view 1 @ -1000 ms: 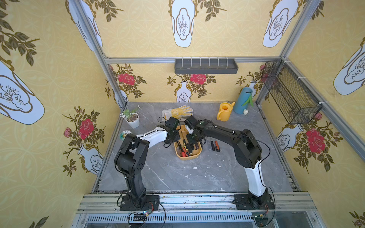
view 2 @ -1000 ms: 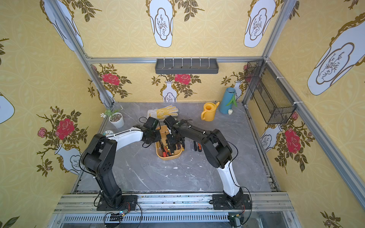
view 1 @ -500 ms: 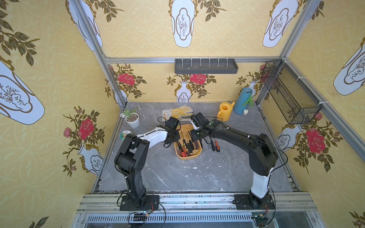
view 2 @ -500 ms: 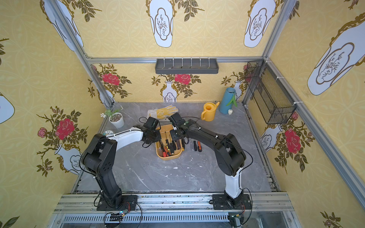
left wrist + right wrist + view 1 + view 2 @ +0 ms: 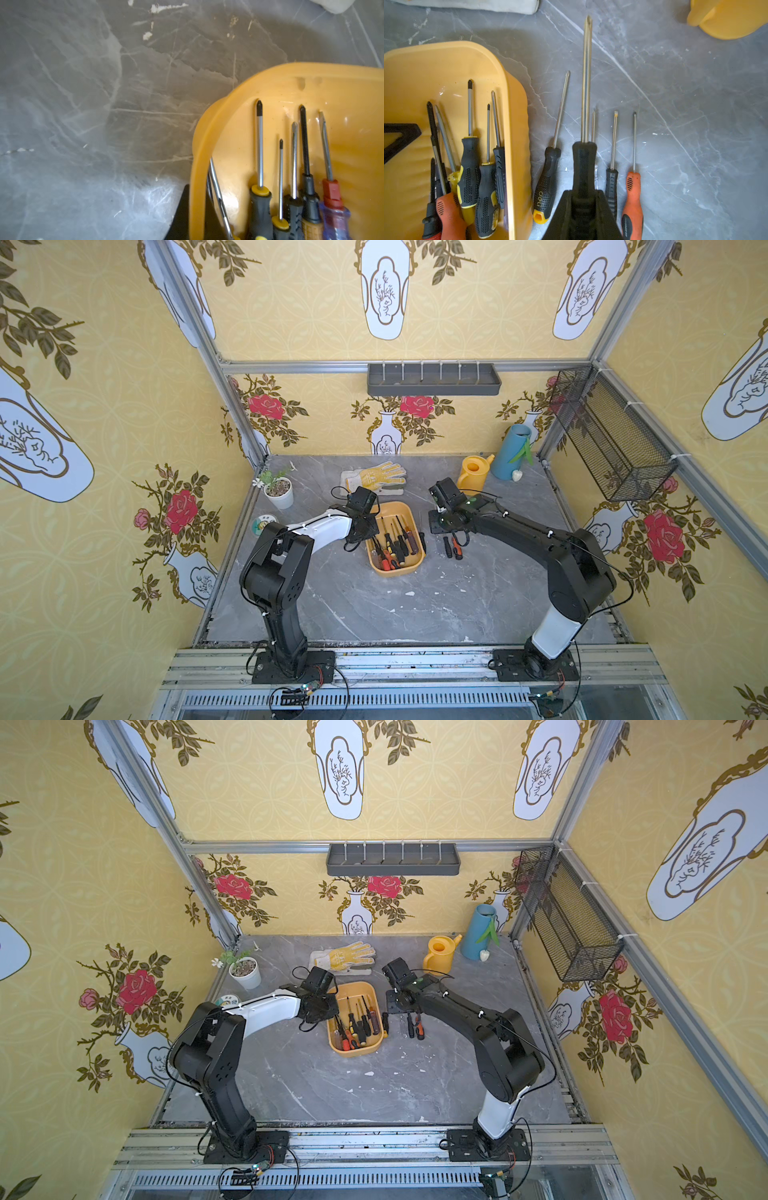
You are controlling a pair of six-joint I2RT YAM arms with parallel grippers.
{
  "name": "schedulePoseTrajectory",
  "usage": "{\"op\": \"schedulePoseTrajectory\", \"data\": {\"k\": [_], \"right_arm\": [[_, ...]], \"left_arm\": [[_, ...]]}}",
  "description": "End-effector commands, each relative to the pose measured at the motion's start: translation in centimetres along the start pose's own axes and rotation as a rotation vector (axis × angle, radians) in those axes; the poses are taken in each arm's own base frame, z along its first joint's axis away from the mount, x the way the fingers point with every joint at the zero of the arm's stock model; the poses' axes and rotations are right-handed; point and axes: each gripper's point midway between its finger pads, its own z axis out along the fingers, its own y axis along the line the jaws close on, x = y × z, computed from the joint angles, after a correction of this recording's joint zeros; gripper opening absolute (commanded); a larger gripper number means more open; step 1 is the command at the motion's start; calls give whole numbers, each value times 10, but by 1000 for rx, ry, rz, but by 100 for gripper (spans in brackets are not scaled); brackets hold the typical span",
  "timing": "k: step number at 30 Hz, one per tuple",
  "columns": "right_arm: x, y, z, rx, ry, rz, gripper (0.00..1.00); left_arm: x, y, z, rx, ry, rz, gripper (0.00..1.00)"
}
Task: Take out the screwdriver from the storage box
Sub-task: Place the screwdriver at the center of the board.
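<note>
Screwdriver [image 5: 586,83] with a black handle and a long bare shaft is clamped in the right pincer [image 5: 583,195], outside the storage box [image 5: 517,124] and over the bench [image 5: 675,104] near the box's long wall. Just beside that wall lies a black-and-yellow driver [image 5: 546,187] printed "deli". The left pincer [image 5: 196,193] is closed on the box's opposite wall.

Both top views look down from high above the table's [image 5: 374,605] near edge toward the back wall [image 5: 328,423], covering everything. The wrist cameras hang close over the table; both show the yellow storage box [image 5: 342,87], the right one sighting along a screwdriver [image 5: 586,83].
</note>
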Motion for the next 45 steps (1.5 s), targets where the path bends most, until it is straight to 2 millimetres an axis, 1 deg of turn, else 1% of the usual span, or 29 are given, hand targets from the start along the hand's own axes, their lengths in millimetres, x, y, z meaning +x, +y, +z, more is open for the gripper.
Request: {"op": "schedulePoseTrajectory", "data": {"k": [1, 7, 12, 15, 18, 22, 25, 29, 33, 38, 41, 45], "right_arm": [[15, 0, 11, 0, 64, 38, 0], [33, 0, 34, 0, 138, 87, 0], [42, 2, 44, -4, 174, 97, 1], [45, 4, 50, -12, 193, 96, 7], [49, 6, 54, -15, 209, 96, 18], [51, 6, 55, -19, 215, 95, 27], [49, 7, 54, -22, 209, 97, 31], [45, 8, 50, -26, 194, 96, 40], [33, 12, 38, -41, 152, 92, 43], [6, 17, 13, -74, 42, 84, 47], [-7, 25, 0, -98, 5, 37, 47], [-15, 37, -9, -124, -16, -23, 47]], "left_arm": [[17, 19, 2, -73, 61, 28, 0], [17, 21, 2, -83, 61, 34, 0], [16, 22, 4, -93, 64, 42, 0], [16, 21, 4, -92, 62, 42, 0], [15, 21, 5, -92, 63, 41, 0], [16, 21, 5, -93, 65, 44, 0], [17, 22, 4, -98, 67, 48, 0], [16, 23, 4, -100, 65, 50, 0], [16, 21, 4, -96, 66, 50, 0], [16, 20, 5, -95, 72, 52, 0], [17, 21, 6, -95, 76, 53, 0], [15, 18, 6, -89, 73, 51, 0]]}}
